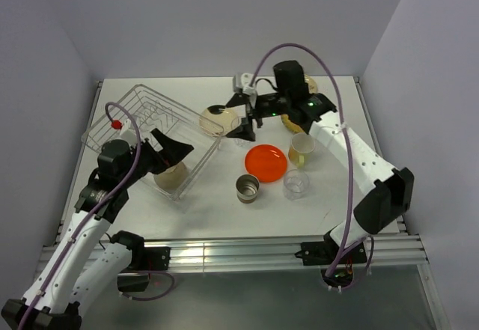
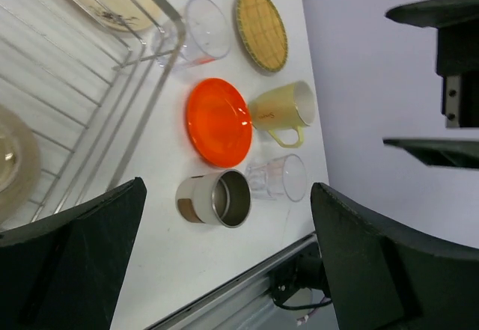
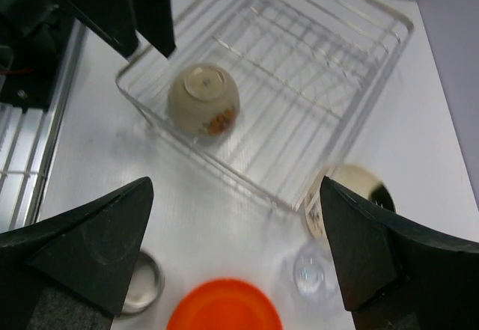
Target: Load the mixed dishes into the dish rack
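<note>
Top external shows the left pincer (image 1: 176,143) open and empty over the dish rack (image 1: 142,109), just above the upturned white bowl (image 1: 171,177) lying inside it. The right pincer (image 1: 244,119), jaws spread and holding nothing, hovers by a cream patterned plate (image 1: 215,119) just beside the rack; the orange round plate (image 1: 266,162) lies on the tabletop (image 1: 224,210).

Shiny wire dish rack (image 1: 150,132), glossy orange round plate (image 1: 266,162)

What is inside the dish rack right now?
One bowl, bottom up, sits near a corner of the dish rack; I see nothing else among its wires. Anything under the upturned bowl is hidden.
</note>
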You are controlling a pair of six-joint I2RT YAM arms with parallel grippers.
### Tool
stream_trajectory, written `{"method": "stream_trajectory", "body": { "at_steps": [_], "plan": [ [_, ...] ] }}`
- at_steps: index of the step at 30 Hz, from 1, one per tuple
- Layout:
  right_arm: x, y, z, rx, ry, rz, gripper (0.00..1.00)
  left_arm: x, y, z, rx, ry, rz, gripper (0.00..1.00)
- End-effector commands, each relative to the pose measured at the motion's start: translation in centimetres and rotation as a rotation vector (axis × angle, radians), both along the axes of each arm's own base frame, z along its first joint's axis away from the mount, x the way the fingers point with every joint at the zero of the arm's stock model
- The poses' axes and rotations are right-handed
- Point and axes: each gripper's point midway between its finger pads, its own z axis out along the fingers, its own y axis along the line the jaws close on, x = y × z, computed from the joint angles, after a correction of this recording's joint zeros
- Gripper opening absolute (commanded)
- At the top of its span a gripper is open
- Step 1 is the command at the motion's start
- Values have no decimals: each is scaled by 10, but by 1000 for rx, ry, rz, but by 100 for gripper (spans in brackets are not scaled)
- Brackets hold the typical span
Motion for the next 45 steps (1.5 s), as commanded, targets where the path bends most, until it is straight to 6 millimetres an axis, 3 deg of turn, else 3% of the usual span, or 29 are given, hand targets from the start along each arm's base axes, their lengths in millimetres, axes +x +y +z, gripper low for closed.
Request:
{"method": "stream_trajectory", "body": {
  "at_steps": [1,2,4,5,7,11,17,26,35,45],
  "plan": [
    [5,-40,-4,13,0,-56,99,-4,-29,36,-48,-142,-135,99],
    [4,-50,-14,0,40,-91,99,-1,-32,35,-43,-142,-128,99],
    [7,-77,-10,9,56,-169,99,-5,-56,22,-19,-102,-187,99],
    [5,-85,-21,-1,87,-193,99,-6,-72,13,10,-72,-211,99],
    [1,-102,-20,3,94,-252,98,-6,-87,1,35,-32,-224,99],
    [-1,-139,-46,-16,152,-386,98,-4,-122,-27,107,63,-243,96],
    [-4,-176,-63,-7,209,-536,98,-1,-142,-71,317,195,-162,86],
    [-10,-189,-75,9,245,-599,98,-7,-173,-112,451,261,-181,72],
    [-13,-188,-78,23,263,-599,98,-10,-180,-138,559,299,-170,59],
    [-17,-188,-81,26,274,-595,98,-13,-172,-160,662,335,-148,50]
  ]
}}
